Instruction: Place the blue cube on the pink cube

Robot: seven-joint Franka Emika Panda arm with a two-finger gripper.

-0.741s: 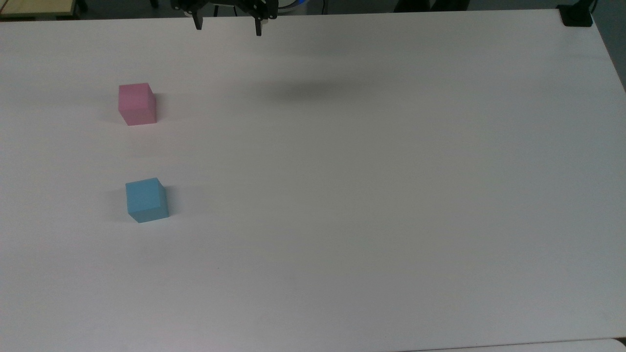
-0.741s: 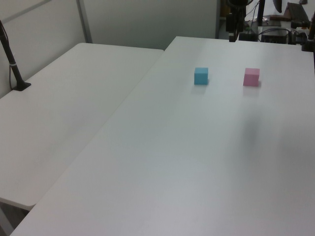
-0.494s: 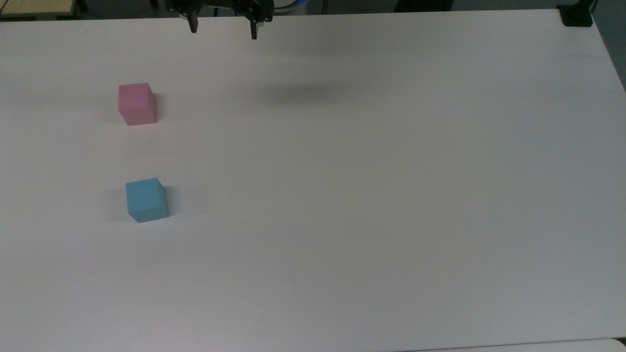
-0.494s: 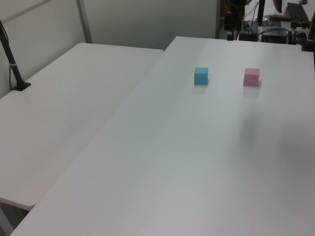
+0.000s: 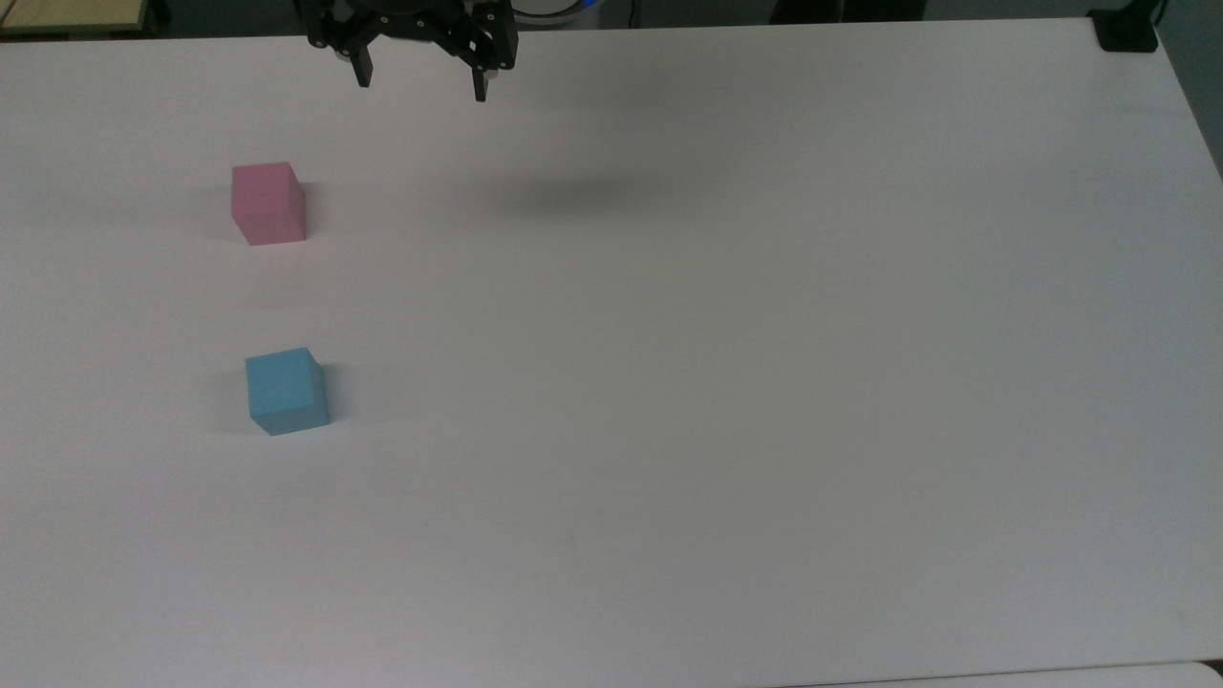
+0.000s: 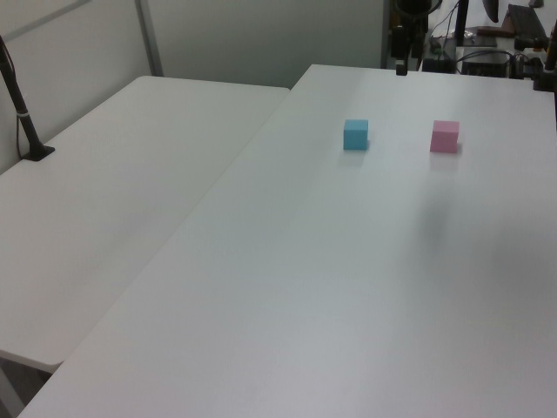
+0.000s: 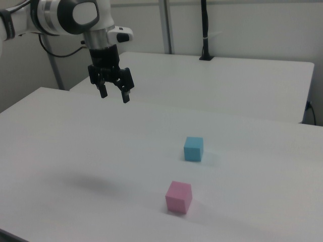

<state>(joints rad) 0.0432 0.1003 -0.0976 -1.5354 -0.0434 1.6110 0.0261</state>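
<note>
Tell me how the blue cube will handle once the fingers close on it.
The blue cube looks like a solid, flat-faced block, so it should stay rigid and not roll. Its matte faces probably grip well, and the open gripper looks wide enough to straddle it. It likely weighs little, so a push may slide it on the smooth table.

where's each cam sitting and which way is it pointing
Top view: high above the table, looking down; gripper at the top view's top edge.
Left view: off one table end, looking along it.
Right view: opposite end, showing arm and open gripper.
All share the blue cube and pink cube.
</note>
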